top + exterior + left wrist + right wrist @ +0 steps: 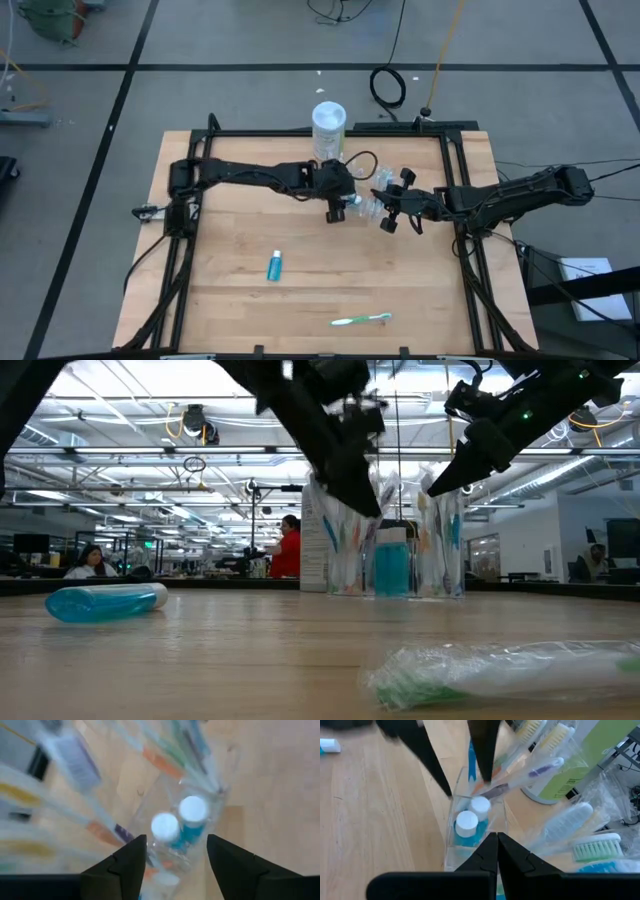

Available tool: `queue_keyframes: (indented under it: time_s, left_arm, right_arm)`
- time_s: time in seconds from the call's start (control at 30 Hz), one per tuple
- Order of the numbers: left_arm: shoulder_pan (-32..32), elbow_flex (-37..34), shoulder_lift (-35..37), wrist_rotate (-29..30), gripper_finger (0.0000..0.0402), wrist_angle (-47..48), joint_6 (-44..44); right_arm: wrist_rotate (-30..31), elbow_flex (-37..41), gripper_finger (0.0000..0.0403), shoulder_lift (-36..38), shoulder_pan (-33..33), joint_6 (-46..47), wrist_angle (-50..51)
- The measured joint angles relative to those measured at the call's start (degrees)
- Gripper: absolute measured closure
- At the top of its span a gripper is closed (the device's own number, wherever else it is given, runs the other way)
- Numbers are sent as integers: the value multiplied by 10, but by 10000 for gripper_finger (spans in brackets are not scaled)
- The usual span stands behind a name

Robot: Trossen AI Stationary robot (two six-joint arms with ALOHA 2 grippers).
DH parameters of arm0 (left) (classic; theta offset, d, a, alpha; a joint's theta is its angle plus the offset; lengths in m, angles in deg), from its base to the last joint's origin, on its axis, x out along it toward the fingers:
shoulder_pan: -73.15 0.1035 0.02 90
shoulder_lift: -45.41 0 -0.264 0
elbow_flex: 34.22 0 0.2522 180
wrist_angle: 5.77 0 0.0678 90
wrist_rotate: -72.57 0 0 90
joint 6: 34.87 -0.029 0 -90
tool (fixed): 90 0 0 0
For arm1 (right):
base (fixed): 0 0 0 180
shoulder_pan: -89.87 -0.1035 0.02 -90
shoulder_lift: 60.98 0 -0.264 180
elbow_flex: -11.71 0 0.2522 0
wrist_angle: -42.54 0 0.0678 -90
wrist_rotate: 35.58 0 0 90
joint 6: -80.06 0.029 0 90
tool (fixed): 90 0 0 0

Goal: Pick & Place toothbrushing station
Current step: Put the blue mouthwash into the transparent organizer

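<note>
My left pincer (175, 862) is partly open above the holder (187, 827), holding nothing. I think a tube just went in. Next I fetch the toothbrush (360, 320).

one clear holder (368, 205), one loose tube (274, 265), one wrapped toothbrush (361, 320), one canister (329, 128)

Two dark jointed arms, black cables along links; tapered black pincer fingers (131, 865).

Closed right gripper (497, 851) above the toothbrushing station (472, 827).
</note>
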Motion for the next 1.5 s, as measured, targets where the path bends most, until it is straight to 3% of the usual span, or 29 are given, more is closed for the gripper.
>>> queue_keyframes:
  time_s: [0.17, 0.33, 0.67, 0.9, 1.07, 1.27, 1.5]
  left_arm:
    - [-6, 0, 70, 0, 187, 59, 2]
    - [-15, 1, 152, -1, 205, 187, 25]
    - [-96, -24, 215, -48, 248, 439, 237]
    - [-197, -144, 212, -83, 252, 398, 489]
    - [-242, -231, 213, -107, 241, 335, 609]
    - [-252, -308, 212, -70, 194, 220, 703]
    - [-225, -341, 213, -29, 143, 183, 756]
  right_arm:
    - [0, 0, 403, 0, 0, 0, 1]
    - [0, 0, 403, 0, 0, 0, 0]
    - [-1, 0, 403, 0, 0, 0, 0]
    - [-1, 0, 403, 0, 0, 6, -1]
    - [-1, 0, 403, 0, 0, 19, -1]
    - [-1, 0, 403, 0, 0, 20, -4]
    - [-1, 0, 403, 0, 0, 30, -6]
